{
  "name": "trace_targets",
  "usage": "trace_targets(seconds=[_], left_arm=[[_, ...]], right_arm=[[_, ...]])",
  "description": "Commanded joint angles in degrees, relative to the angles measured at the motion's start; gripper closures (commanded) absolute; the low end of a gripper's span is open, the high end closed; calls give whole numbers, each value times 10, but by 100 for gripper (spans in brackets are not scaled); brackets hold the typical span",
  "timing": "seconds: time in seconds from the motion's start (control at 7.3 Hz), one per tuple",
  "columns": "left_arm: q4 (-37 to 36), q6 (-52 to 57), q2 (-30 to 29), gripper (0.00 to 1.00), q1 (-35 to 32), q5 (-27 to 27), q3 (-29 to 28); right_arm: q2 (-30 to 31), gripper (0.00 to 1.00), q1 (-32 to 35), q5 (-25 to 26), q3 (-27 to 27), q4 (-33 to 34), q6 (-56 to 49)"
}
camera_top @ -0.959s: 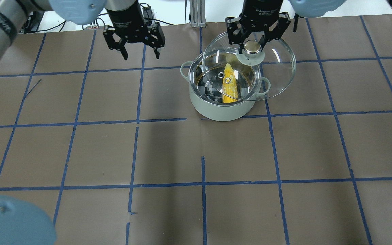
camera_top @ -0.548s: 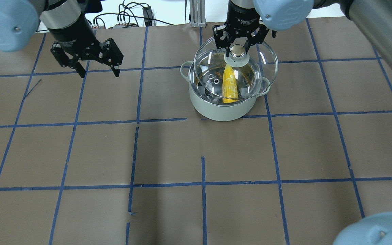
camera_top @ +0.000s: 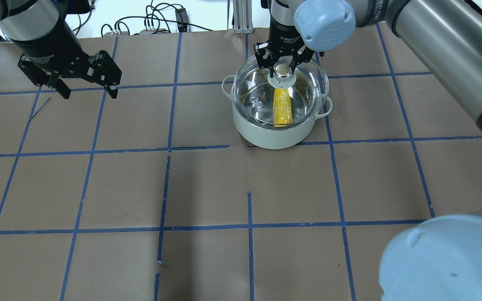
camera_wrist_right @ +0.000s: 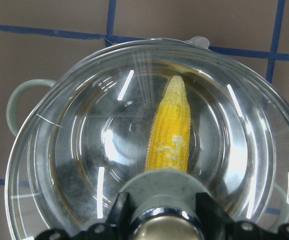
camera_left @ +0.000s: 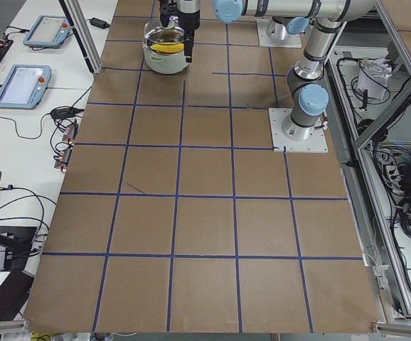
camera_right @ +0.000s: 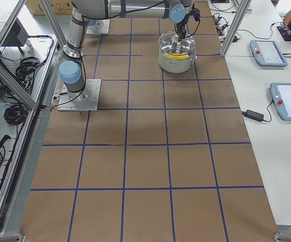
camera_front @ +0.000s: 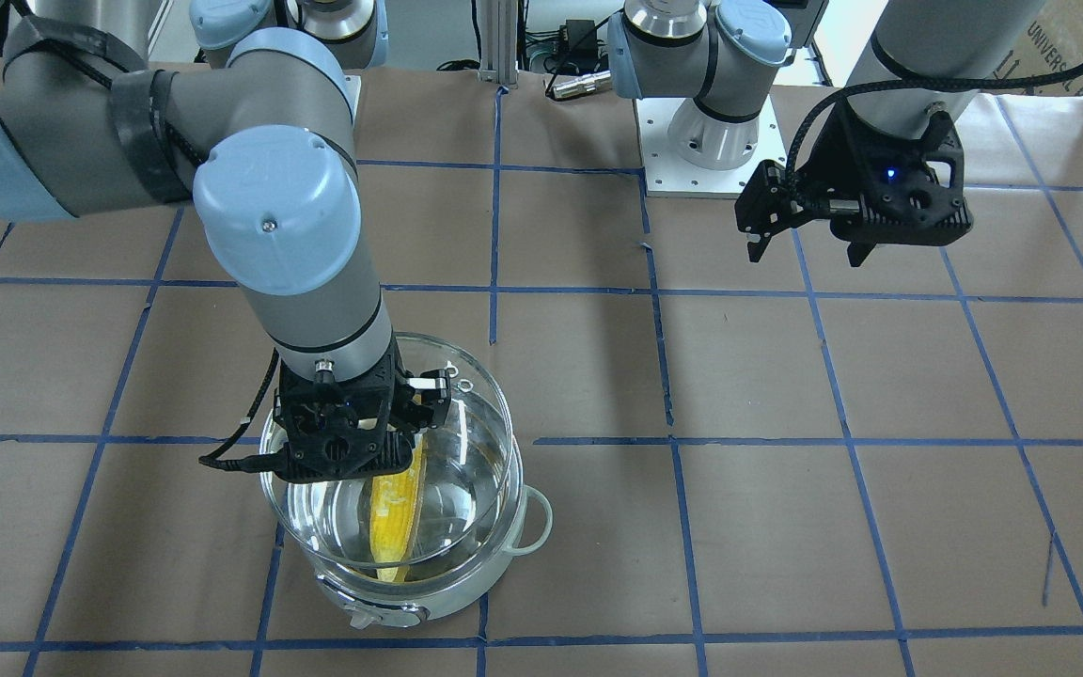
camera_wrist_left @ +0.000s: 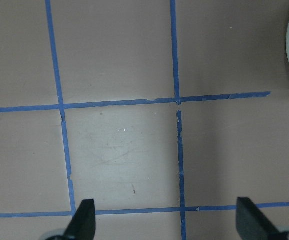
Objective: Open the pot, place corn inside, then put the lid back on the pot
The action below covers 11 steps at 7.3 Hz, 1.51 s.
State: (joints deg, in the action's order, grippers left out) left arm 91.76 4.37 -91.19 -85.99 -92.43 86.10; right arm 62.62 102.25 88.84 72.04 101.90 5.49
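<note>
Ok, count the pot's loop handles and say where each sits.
2: one handle on the pot's left side in the overhead view, the other handle on its right; none seems hidden.

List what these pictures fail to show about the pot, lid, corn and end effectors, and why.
- Overhead: whether the lid sits fully on the pot; clear glass blurs its edge.
- Front-facing: the lid's knob, hidden under the right end effector.
- Right wrist: the blunt end of the corn, behind the knob's base.
- Left wrist: left end effector cut off by the bottom edge, fingertips only.
- Side views: everything too small.
</note>
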Motion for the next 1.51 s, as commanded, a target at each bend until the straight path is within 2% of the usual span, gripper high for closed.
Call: trace_targets(seconds=[0.0,0.27,1.37], left_arm=[[26,-14,-12,0,0,7,-36],[20,-16,0,0,6,32,-23],[20,-14,-8,0,5,23,-23]], right_arm=[[-14,74,1,-2,0,12,0],[-14,74,1,-2,0,12,0],[-22,74,5,-2,-1,13,-1]])
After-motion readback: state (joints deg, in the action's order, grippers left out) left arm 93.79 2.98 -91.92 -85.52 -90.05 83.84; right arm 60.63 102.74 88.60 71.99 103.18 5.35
